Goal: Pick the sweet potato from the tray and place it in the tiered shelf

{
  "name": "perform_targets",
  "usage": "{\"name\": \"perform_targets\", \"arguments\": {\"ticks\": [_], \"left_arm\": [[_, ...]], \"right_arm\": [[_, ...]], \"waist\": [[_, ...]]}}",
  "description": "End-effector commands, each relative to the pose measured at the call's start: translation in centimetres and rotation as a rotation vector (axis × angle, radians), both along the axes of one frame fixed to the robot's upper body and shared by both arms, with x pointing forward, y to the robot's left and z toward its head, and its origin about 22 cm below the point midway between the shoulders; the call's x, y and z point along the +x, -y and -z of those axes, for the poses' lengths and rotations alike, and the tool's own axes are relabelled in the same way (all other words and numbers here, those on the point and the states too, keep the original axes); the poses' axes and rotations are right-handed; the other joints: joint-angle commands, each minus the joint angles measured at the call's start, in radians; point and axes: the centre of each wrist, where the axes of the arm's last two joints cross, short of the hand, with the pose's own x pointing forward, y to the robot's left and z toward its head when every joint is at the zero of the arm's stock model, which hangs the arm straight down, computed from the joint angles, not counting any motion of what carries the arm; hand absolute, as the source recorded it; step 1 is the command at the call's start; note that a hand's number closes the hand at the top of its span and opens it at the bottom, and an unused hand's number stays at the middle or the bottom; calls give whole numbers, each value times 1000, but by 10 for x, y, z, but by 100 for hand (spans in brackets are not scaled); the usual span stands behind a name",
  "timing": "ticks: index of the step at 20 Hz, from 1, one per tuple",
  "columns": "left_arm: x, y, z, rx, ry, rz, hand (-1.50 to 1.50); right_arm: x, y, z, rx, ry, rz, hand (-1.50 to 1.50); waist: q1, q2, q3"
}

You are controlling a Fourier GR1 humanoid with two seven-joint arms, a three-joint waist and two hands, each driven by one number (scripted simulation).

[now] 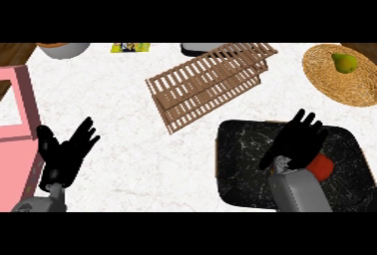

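Step in hand: the reach for the pick; nothing looks lifted yet, and the shelf holds nothing that can be seen.
Right hand (298, 140): over the black tray (243, 164), fingers spread and fairly straight, not curled round anything; it covers much of what lies beneath it.
Sweet potato (322, 167): on the tray, showing only as a reddish patch just beside the right wrist, mostly hidden by the hand and forearm.
Left hand (68, 149): open, fingers up, resting at the lower left near the pink board (18, 104).
Tiered shelf (210, 82): wooden slats, up and left of the tray, apart from it.
Next move, as a judgement: the right hand should settle over the sweet potato and curl round it; then lift and carry it up-left to the shelf.
Elsewhere: a woven mat (346, 79) with a pear (344, 61) at the upper right.
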Motion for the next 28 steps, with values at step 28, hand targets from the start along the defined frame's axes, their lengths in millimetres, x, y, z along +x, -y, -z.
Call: {"name": "perform_targets", "arguments": {"ticks": [28], "left_arm": [[-2,-8,5,10,-33,-20,0]], "right_arm": [[-87,-82,-108,706,226,-1514,150]], "waist": [[-22,1,4]]}}
